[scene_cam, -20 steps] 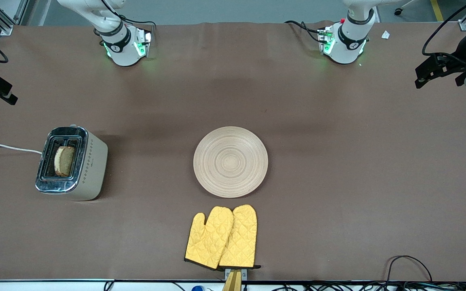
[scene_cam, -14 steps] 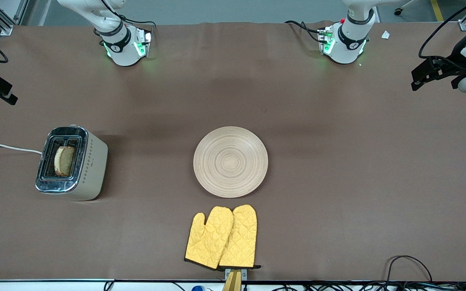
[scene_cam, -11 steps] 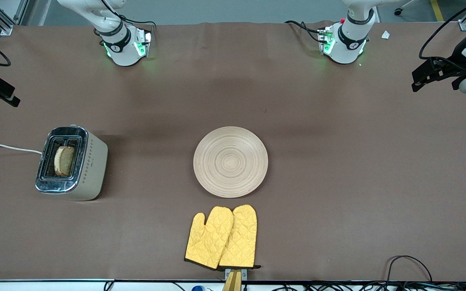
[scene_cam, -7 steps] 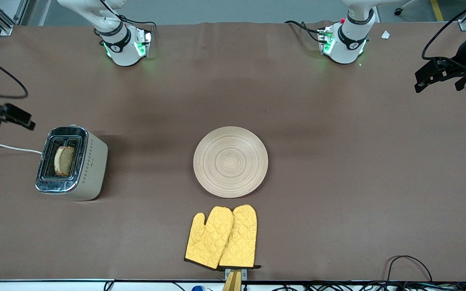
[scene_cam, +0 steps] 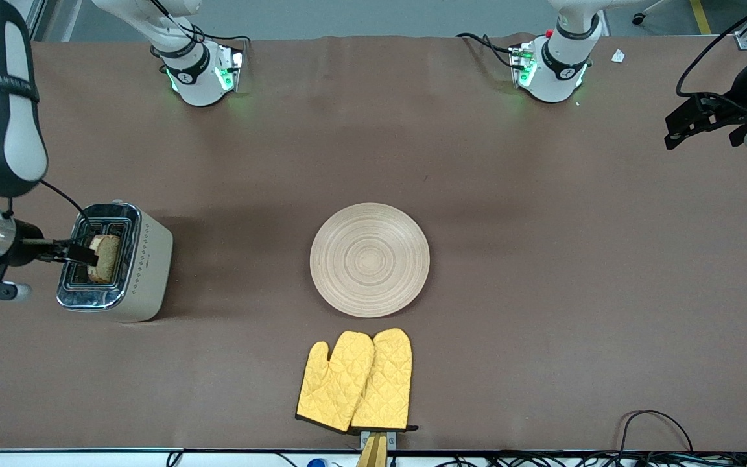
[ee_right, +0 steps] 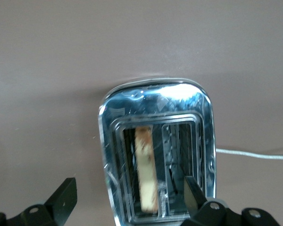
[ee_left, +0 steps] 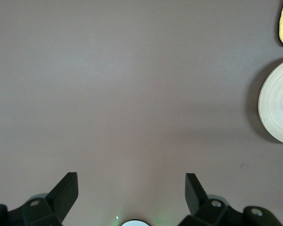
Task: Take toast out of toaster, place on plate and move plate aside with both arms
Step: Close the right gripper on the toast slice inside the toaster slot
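The toast stands upright in one slot of a silver toaster at the right arm's end of the table. My right gripper is open and empty, just above the toaster's top. In the right wrist view the toast lies between my spread fingers, which are clear of it. The round pale wooden plate lies bare in the middle of the table. My left gripper is open and empty, in the air over the left arm's end of the table. The plate's edge shows in the left wrist view.
Two yellow oven mitts lie side by side, nearer to the front camera than the plate. A white cord runs from the toaster off the table's end. Black cables lie along the front edge.
My right arm has swung in from the table's end and come down over the toaster's slots. The left gripper has only shifted slightly. Toast and plate have not moved.
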### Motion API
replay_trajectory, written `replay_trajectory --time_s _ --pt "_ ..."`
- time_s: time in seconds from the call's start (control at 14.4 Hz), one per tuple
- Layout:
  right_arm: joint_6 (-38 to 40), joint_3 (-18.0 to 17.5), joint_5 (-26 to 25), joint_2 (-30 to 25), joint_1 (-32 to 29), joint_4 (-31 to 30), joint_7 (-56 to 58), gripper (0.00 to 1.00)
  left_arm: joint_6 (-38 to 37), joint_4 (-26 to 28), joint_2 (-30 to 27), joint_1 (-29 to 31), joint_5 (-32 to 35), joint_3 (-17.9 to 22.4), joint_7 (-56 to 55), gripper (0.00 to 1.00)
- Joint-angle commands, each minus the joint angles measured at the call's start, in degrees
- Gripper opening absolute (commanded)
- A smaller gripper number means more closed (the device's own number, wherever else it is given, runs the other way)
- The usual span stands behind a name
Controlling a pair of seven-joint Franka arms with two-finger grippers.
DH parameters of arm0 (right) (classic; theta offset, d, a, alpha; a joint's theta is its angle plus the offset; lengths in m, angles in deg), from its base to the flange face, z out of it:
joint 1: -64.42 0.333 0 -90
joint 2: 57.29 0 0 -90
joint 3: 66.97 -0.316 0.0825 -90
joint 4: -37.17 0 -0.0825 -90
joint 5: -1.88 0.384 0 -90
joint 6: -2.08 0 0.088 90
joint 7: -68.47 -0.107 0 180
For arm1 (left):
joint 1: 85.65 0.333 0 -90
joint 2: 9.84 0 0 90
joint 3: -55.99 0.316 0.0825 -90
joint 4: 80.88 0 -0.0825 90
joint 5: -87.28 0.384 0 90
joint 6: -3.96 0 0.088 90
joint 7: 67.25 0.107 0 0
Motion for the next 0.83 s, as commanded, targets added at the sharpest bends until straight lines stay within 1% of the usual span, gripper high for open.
replay_trajectory --time_s 0.0,0.07,0.14,0.35,0.55,0.76 --pt "-4.1 -0.9 -1.0 -0.7 -1.4 -5.7 1.3 1.0 -0.6 -1.3 0.6 0.4 0.0 -0.2 0.5 1.0" --pt "-4.2 -0.9 -1.0 -0.6 -1.4 -6.5 1.3 0.97 -0.6 -1.2 0.6 0.4 0.0 -0.2 0.6 1.0" --pt "-3.9 -0.9 -1.0 -0.7 -1.6 -7.0 1.3 0.89 -0.6 -1.2 0.6 0.4 0.0 -0.2 0.7 1.0" --pt "-2.8 -0.9 -1.0 -0.7 -1.4 -6.9 1.5 0.55 -0.7 -1.2 0.5 0.5 0.0 0.1 0.8 1.0" --pt "-2.4 -0.9 -1.7 -0.7 -1.2 -6.3 1.8 0.3 -0.7 -1.2 0.5 0.5 0.0 0.2 0.8 1.0" --pt "-1.7 -1.1 -2.9 -0.8 -1.0 -6.1 2.3 0.08 -0.6 -0.9 0.6 0.5 -0.1 0.2 0.7 1.0"
